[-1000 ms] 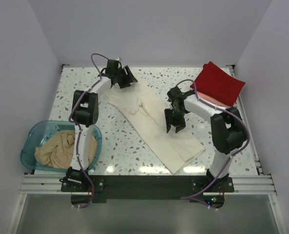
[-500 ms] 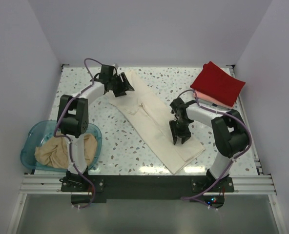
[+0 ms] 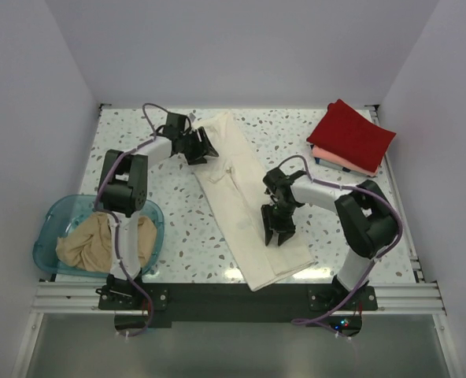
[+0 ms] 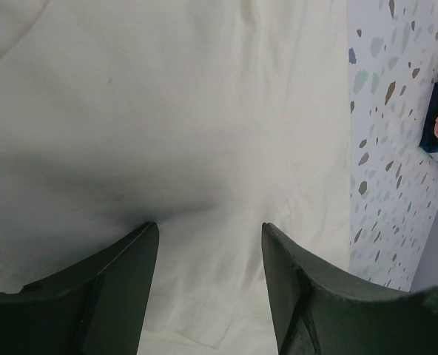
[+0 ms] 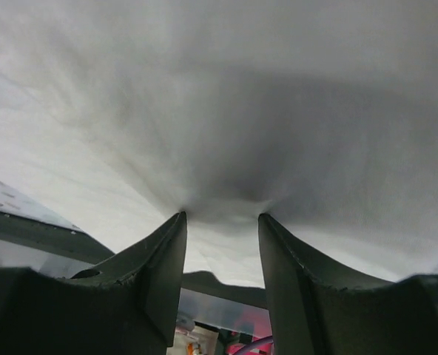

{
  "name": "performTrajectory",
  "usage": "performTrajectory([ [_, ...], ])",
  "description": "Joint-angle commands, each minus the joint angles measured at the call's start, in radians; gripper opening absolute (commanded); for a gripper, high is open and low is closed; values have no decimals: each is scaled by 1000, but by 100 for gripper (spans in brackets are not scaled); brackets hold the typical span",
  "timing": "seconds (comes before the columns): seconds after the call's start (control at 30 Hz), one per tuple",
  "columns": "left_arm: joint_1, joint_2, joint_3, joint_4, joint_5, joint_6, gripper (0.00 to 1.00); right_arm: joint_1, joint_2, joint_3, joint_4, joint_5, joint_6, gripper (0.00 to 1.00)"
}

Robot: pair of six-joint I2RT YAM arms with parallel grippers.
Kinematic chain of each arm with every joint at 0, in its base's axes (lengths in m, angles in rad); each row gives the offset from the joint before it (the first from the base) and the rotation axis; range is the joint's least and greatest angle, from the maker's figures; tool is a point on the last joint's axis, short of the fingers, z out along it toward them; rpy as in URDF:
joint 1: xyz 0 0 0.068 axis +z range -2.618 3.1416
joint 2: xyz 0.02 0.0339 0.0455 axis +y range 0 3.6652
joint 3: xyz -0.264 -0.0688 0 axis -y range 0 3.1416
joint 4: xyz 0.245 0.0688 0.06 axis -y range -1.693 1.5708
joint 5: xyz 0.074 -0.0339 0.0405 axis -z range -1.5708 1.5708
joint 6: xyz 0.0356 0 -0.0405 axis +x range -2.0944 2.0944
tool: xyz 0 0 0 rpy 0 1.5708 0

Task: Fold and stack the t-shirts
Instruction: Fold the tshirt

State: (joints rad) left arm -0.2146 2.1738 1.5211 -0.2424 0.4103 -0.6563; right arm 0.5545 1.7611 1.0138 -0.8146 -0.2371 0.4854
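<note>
My left claw and right claw each stand part open, both pinching a fold of the cream-white trousers. Those trousers lie stretched long on the surface, right of the blue tub. The tan-beige t-shirt sits crumpled inside that tub.
</note>
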Motion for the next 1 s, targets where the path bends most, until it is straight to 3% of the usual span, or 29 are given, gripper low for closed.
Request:
performTrajectory([
  [0.0,-6,138,57,-43,-76,81,64,97,104,-66,215,-50,119,47],
  [0.3,-2,311,283,8,-68,96,64,206,202,63,232,-68,258,48],
  [0.57,-3,403,381,97,-2,64,64,258,296,259,145,-82,274,49],
  [0.83,-22,218,283,216,77,57,66,269,123,293,2,-80,211,52],
  [0.97,-35,72,199,264,74,40,66,269,0,195,-98,-59,170,53],
])
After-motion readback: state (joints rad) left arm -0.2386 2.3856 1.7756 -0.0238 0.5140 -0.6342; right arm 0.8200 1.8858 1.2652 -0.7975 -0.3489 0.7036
